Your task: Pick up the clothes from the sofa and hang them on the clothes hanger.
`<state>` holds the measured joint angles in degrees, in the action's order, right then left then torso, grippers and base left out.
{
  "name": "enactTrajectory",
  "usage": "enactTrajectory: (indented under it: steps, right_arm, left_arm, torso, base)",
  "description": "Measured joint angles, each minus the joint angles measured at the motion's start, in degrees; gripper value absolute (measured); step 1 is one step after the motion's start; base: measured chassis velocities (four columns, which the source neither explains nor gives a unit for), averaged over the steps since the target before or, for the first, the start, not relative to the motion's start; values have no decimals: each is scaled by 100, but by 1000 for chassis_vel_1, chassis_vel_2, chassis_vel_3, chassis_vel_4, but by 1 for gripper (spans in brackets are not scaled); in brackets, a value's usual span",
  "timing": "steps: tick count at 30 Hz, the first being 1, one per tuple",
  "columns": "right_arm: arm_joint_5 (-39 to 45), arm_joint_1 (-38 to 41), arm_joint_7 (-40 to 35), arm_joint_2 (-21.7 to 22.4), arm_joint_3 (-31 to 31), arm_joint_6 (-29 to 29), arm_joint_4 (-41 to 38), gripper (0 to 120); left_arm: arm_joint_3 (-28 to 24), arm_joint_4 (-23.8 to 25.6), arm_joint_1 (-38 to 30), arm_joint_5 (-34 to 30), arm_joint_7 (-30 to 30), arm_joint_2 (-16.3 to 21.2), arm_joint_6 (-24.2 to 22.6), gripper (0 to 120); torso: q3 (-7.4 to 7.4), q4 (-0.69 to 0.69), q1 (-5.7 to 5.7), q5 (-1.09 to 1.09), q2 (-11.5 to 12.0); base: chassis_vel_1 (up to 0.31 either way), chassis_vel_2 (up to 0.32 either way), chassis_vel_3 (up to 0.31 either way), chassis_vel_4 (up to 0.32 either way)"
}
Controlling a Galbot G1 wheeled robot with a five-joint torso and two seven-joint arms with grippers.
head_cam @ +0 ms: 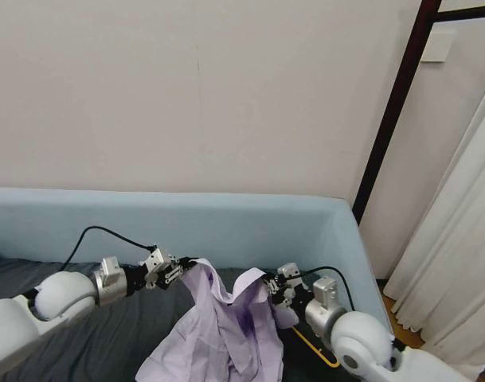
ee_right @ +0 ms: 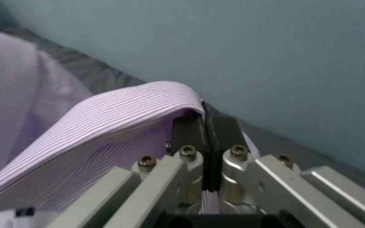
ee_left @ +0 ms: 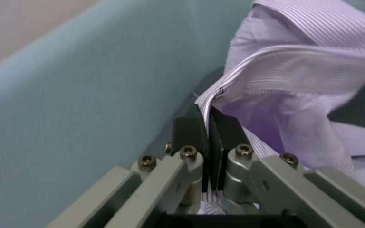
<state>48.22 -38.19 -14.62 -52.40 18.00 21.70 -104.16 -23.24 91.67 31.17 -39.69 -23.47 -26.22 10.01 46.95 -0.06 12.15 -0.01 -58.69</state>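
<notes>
Left end effector point(head_cam: 181, 268) is clenched on a fold of the purple striped shirt point(head_cam: 226, 334), its two dark fingers point(ee_left: 192, 130) pressed together with cloth between them. It is held well above the seat point(head_cam: 43, 270) of the sofa. Right end effector point(head_cam: 268, 286), a little to the right and nearer, is likewise grasping another edge of the shirt. Between the two the cloth sags in a dip, and the rest hangs down in a heap onto the dark grey seat. A thin yellow rod point(head_cam: 318, 350) lies on the seat under the right arm. Behind the shirt runs the pale blue sofa back point(head_cam: 226, 219), which turns a corner at the right. Beyond it stands a plain cream wall point(head_cam: 186, 95). At the far right a dark post point(head_cam: 393, 111) rises beside a white curtain point(head_cam: 457, 263).
</notes>
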Motion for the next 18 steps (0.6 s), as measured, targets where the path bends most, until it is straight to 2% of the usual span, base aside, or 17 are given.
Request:
enactTrajectory:
  steps: [4,5,9,16,18]
  right_arm:
    - [-65,437,1,-527,354,17,1007,0]
    - [-65,437,1,-527,354,17,1007,0]
    - [-224,719,-2,-918,599,30,1707,0]
    - [-491,943,-3,-1218,739,-49,2364,0]
    - [-519,1065,-28,-1333,756,-34,2700,0]
  left_arm:
    - [-51,-723,160,65,-31,-522,70,0]
    - [-51,-723,160,65,-31,-522,70,0]
    - [-55,-1259,218,74,-34,-917,97,0]
    - [-18,-1607,214,-54,-17,-1134,93,0]
    - [-16,-1884,172,-246,116,-1283,169,0]
  torso:
    - [0,-2,0,-1,0]
    - [0,-2,0,-1,0]
    - [0,-2,0,-1,0]
    - [0,-2,1,0,0]
    - [0,-2,0,0,0]
  base:
    - [0,0,0,0]
    - [0,0,0,0]
    - [0,0,0,0]
    - [0,0,0,0]
    - [0,0,0,0]
